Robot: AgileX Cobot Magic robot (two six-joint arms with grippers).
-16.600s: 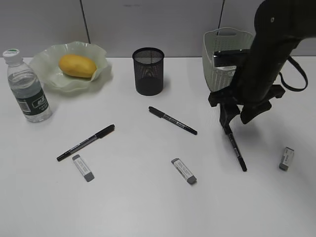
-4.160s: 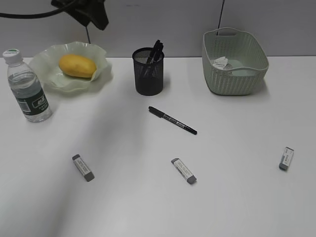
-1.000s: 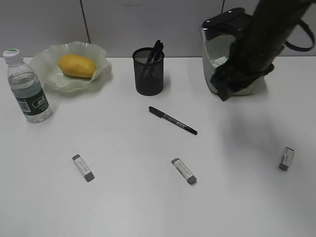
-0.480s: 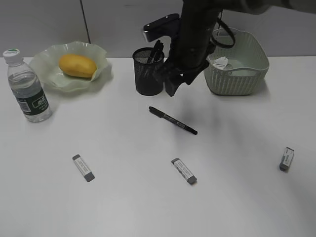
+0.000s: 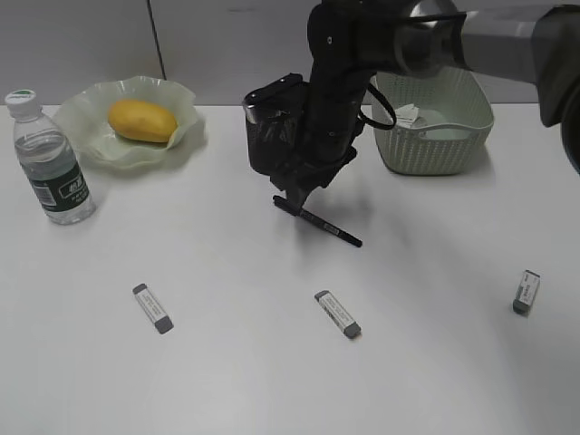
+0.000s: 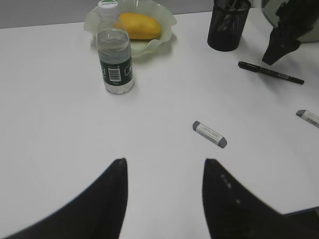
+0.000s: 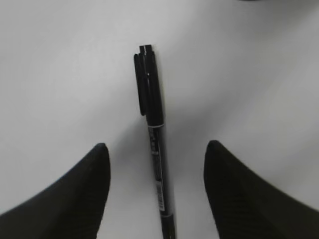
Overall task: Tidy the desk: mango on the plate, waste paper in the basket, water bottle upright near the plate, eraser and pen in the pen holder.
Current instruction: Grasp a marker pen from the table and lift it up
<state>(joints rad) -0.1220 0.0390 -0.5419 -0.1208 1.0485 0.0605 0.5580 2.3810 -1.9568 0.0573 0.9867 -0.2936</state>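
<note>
While right fingers [image 7: 154, 189] straddle pen [image 7: 154, 144], spread, desk [image 5: 272, 362], untouched

On the desk [image 5: 272, 381], the plate [image 5: 86, 113] sits at the back left with the mango [image 5: 141, 120] in it, and the water bottle [image 5: 52, 163] stands upright just in front of it to the left. The pen holder [image 5: 265, 145] stands at the back centre, the basket [image 5: 435, 131] to its right with the waste paper [image 5: 408, 113] inside. A pen [image 5: 319, 223] lies in front of the holder, and three erasers lie nearer: left [image 5: 152, 308], centre [image 5: 337, 314] and far right [image 5: 525, 292].
</note>
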